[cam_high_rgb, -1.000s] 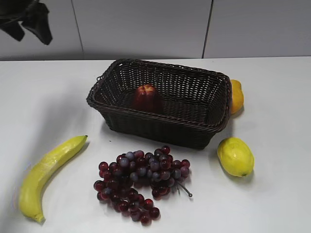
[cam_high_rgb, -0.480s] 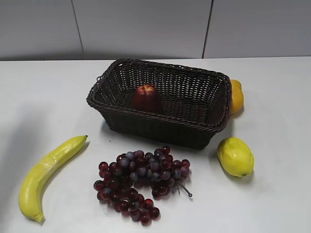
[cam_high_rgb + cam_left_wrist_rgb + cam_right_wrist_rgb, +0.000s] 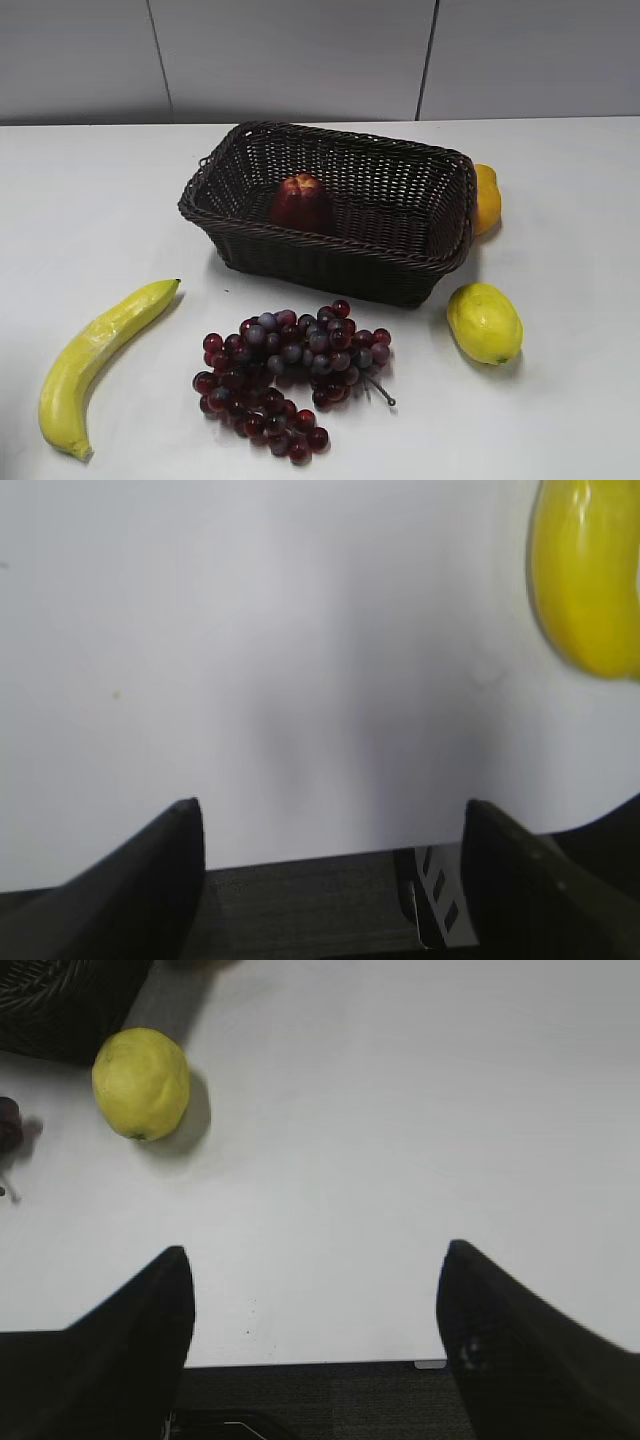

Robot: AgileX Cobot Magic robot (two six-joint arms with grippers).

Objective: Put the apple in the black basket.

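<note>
you won't find any brand, label or readable writing on anything here, so on to the surface. the table [image 3: 560, 180] is plain white and a bit glossy, with soft shadows under the fruit, and behind it runs a pale grey wall [image 3: 300, 55] split by thin dark vertical seams. in both wrist views you can see the table's near edge with dark grey floor below it.

the apple [image 3: 301, 203] sits inside the basket [image 3: 330, 262], left of middle on the basket floor, upright with its dimpled top up. the basket stands mid-table. in front of it lie the grapes [image 3: 288, 375], with a banana [image 3: 95, 360] off to the left and a lemon [image 3: 484, 322] near the basket's front right corner. a second yellow-orange fruit [image 3: 486, 198] peeks out from behind the basket's right end, touching or nearly touching it, can't tell which.

neither arm shows in the exterior view. your left gripper [image 3: 330, 820] has its fingers spread wide with nothing between them, hanging over bare table with the banana's end at the top right. your right gripper [image 3: 315, 1265] is spread wide too and empty, with the lemon up in the top left and well apart from it.
</note>
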